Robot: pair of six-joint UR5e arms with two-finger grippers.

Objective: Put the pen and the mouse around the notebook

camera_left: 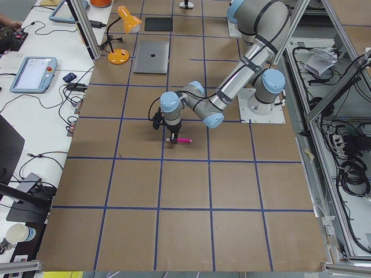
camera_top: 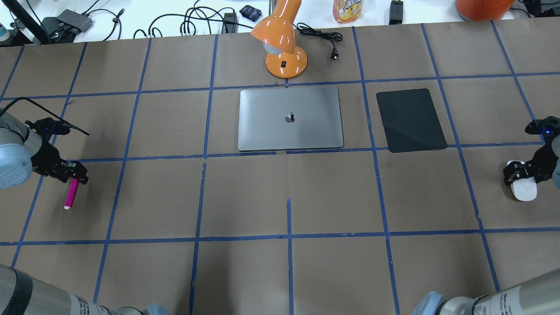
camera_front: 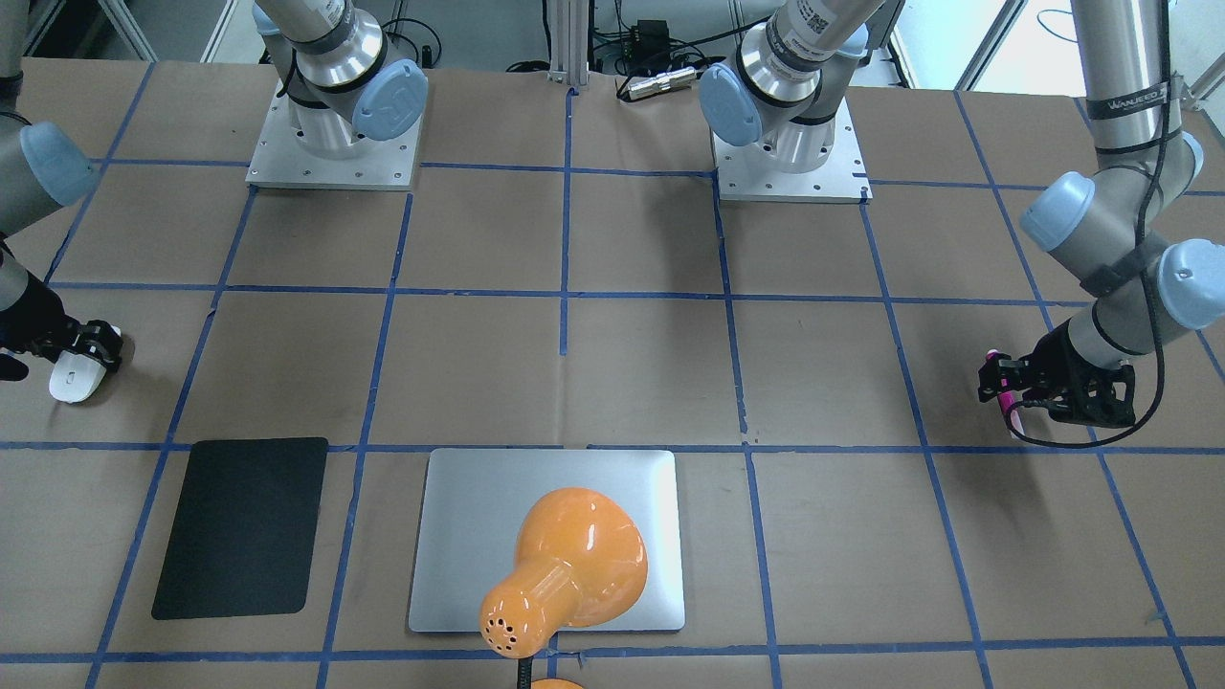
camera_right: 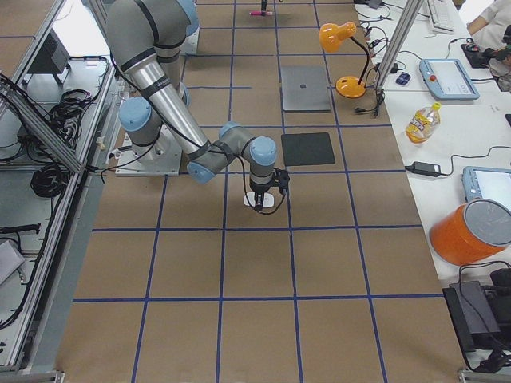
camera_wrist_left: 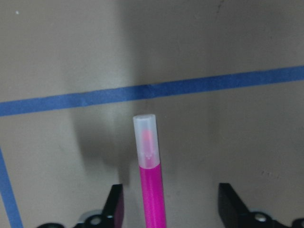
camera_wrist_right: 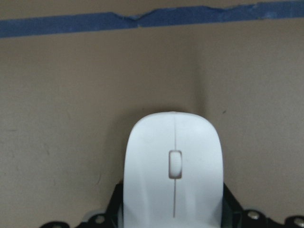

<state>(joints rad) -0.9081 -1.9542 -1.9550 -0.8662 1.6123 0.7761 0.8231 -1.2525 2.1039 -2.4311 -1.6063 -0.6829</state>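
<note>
The magenta pen (camera_top: 71,194) lies flat on the brown table at the far left of the overhead view. My left gripper (camera_top: 74,175) is open over its near end, and the wrist view shows the pen (camera_wrist_left: 151,180) running up between the black fingers (camera_wrist_left: 116,209) with a gap on each side. At the far right the white mouse (camera_top: 524,189) rests on the table. My right gripper (camera_top: 518,173) straddles its rear; the mouse (camera_wrist_right: 173,142) fills the space between the open fingers. The silver notebook (camera_top: 289,131) lies closed at the table's middle back, far from both grippers.
An orange desk lamp (camera_top: 284,52) stands just behind the notebook, its head hanging over it in the front-facing view (camera_front: 574,565). A black mat (camera_top: 410,120) lies to the notebook's right. Blue tape lines grid the table. Cables and devices line the far edge.
</note>
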